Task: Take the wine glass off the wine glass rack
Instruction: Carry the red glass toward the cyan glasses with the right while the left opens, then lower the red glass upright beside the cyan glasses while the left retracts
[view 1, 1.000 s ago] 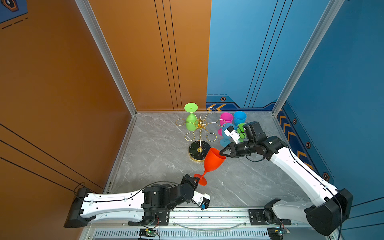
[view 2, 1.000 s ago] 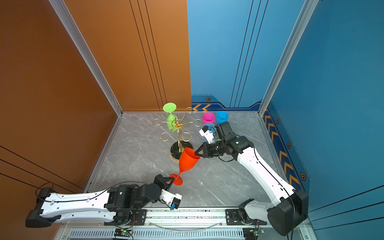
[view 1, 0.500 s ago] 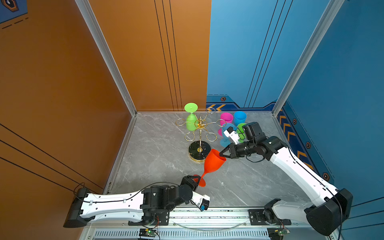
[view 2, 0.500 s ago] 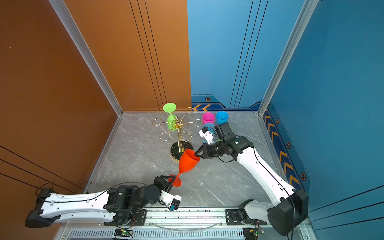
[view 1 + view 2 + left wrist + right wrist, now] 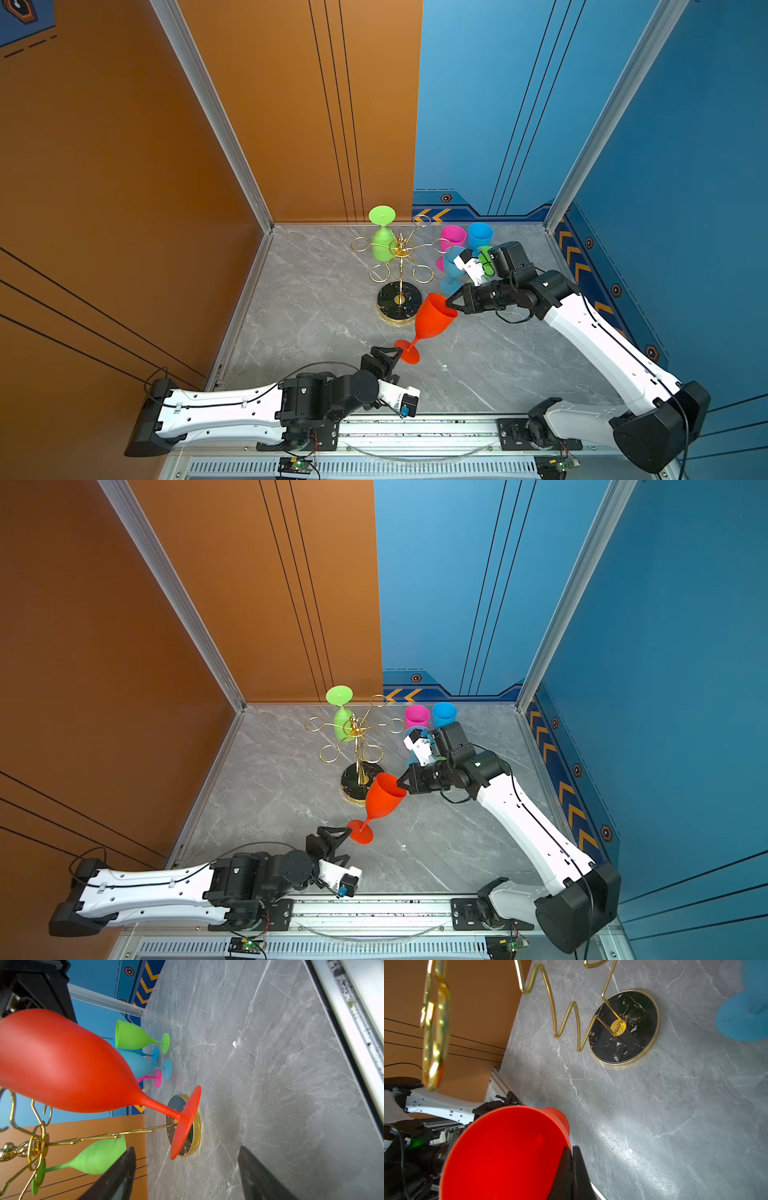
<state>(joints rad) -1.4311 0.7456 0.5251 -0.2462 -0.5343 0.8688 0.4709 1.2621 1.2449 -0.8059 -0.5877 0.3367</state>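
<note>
Red wine glass (image 5: 434, 318) is off the wine glass rack (image 5: 401, 249), tilted in the air in front of the rack's black marbled base, bowl up toward the right, foot low toward the left arm. The foot is clear of the grey marble table (image 5: 316, 291). Right gripper (image 5: 449, 303) is pinched onto the bowl's rim; the right wrist view shows one finger inside the wall and one outside, the two pressed close. Left gripper (image 5: 398, 365) sits just beside the foot with jaws spread wide; in the left wrist view its fingers (image 5: 122, 1167) stand well apart, and none is seen touching the foot. One green glass (image 5: 382, 245) hangs upside down from a loop arm on the far left side of the rack. To the right of the rack stand a pink glass (image 5: 453, 237) and a blue glass (image 5: 480, 235) near the back wall, with a second blue glass (image 5: 451, 266) in front of them, partly behind the right arm. Markings: orange chevrons (image 5: 432, 215) on the blue wall skirting. A white sticker (image 5: 492, 1093) is on the frame post, its print too small to read.
</note>
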